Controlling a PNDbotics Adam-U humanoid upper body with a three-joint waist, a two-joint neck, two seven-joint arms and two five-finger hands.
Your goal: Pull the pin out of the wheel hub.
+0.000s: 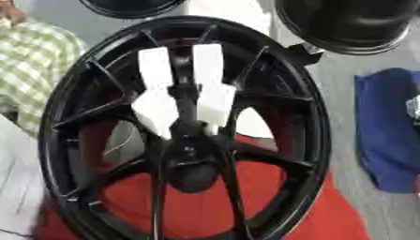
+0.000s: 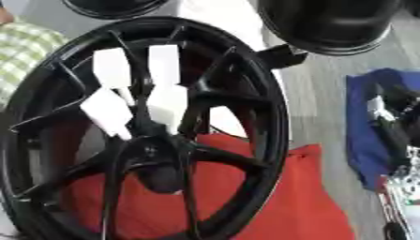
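Observation:
A large black wheel rim (image 1: 308, 122) lies face up and fills both views. Its spokes meet at the dark hub (image 1: 190, 159), a little below the middle. I cannot make out a pin on the hub. White blocks (image 1: 209, 70) show between the spokes just above the hub. My right hand (image 2: 393, 126) shows mostly in the right eye view, as a dark shape with pale parts over a blue cloth at the right edge, well apart from the wheel. My left hand is in no view.
A red cloth (image 1: 205, 206) lies under and behind the wheel. A blue cloth (image 1: 390, 131) lies on the grey floor to the right. Two more black round objects (image 1: 353, 23) (image 1: 131, 5) sit at the top edge.

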